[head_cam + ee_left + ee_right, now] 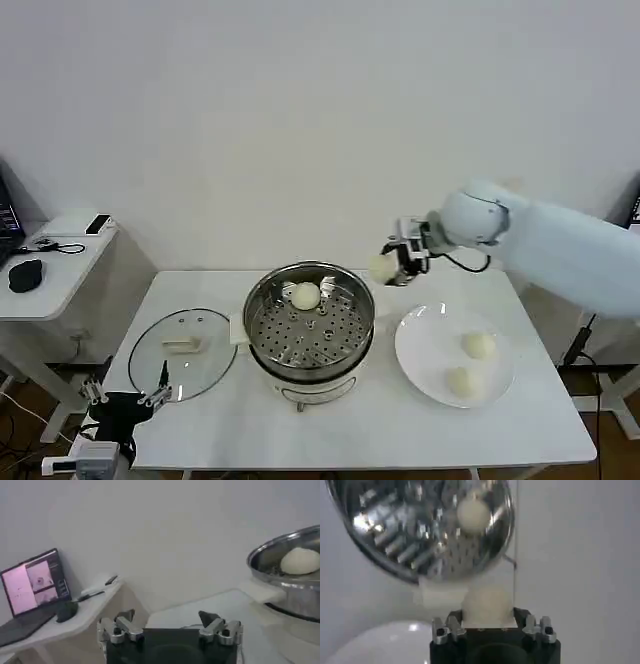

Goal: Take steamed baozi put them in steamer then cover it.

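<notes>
Just right of the steamer (310, 322), above the table (250, 425), the right gripper (392, 265) has its jaws clenched on a steamed baozi (381, 266). I judge it light, soft and easily dented, best held gently across its sides. Round and domed, it has no long axis. The left gripper (128, 398) waits released near the glass lid (183, 350).

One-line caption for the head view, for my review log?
Right tool carries a bun toward the steamer, which holds one bun; two buns wait on the plate; left tool idles near the glass lid.
</notes>
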Robot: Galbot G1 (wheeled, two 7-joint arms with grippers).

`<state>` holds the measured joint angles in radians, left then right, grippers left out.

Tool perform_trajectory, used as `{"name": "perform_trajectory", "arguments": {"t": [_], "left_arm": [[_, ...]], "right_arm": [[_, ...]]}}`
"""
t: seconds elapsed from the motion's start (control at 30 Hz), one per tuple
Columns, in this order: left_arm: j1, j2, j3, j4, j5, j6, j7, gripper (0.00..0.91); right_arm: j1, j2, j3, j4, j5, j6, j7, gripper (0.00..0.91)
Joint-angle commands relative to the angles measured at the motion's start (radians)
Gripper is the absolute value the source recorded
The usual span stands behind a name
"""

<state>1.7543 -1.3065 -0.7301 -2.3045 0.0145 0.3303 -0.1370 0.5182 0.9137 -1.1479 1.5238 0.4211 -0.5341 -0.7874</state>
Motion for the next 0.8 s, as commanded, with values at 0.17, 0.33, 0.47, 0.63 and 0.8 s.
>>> {"name": "perform_trajectory", "arguments": {"t": [0.17,0.33,0.47,0.63,0.8], "left_arm": [[-0.008,-0.001,-0.009,0.004,0.001,-0.001,0.001,0.907],[-0.007,-0.002,-0.012,0.001,0.001,-0.002,0.001,0.907],[-0.009,-0.005,-0.010,0.002,0.002,-0.003,0.000,0.907],[-0.011,-0.007,-0.009,0.003,0.004,-0.003,0.000,0.907],[-0.013,-0.011,-0.006,0.006,0.006,-0.005,0.000,0.907]], "right_arm": [[-0.051,0.380,-0.060,-0.128,0.195,-0.164,0.112,0.695],[-0.091,0.418,-0.069,-0.174,0.202,-0.188,0.131,0.695],[-0.107,0.427,-0.068,-0.192,0.199,-0.192,0.135,0.695],[-0.132,0.436,-0.063,-0.225,0.182,-0.189,0.140,0.695],[-0.146,0.446,-0.061,-0.249,0.166,-0.186,0.138,0.705]]}}
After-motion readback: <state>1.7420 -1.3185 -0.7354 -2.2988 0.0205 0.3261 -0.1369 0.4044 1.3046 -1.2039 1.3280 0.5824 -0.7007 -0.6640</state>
